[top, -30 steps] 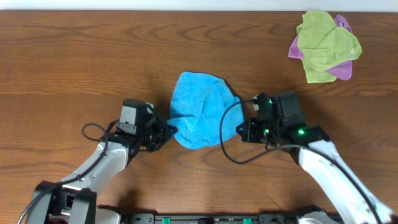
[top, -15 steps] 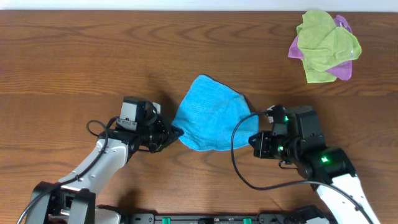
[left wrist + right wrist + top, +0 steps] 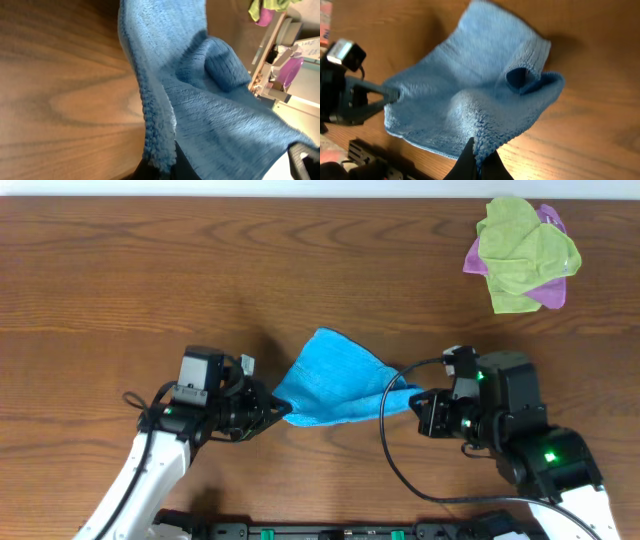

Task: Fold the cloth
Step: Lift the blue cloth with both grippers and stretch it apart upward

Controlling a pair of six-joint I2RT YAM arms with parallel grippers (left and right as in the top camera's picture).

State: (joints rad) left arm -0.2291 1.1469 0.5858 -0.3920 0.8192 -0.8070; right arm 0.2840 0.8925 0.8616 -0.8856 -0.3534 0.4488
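Observation:
The sky-blue cloth [image 3: 340, 378] hangs stretched between my two grippers near the table's middle, lifted off the wood. My left gripper [image 3: 281, 409] is shut on its left corner; the left wrist view shows the cloth's fluffy edge [image 3: 160, 150] pinched between the dark fingers. My right gripper [image 3: 419, 398] is shut on its right corner; the right wrist view shows the cloth [image 3: 470, 95] spreading away from my pinched fingers, with the left gripper [image 3: 387, 95] holding the far corner. No white tag shows.
A lime-green cloth [image 3: 525, 252] lies bunched on a purple-pink cloth [image 3: 551, 292] at the table's far right corner. The right arm's black cable [image 3: 385, 442] loops over the table below the cloth.
Both grippers have risen and drawn toward the front with the cloth. The cloth has come up off the table and now hangs stretched between them.

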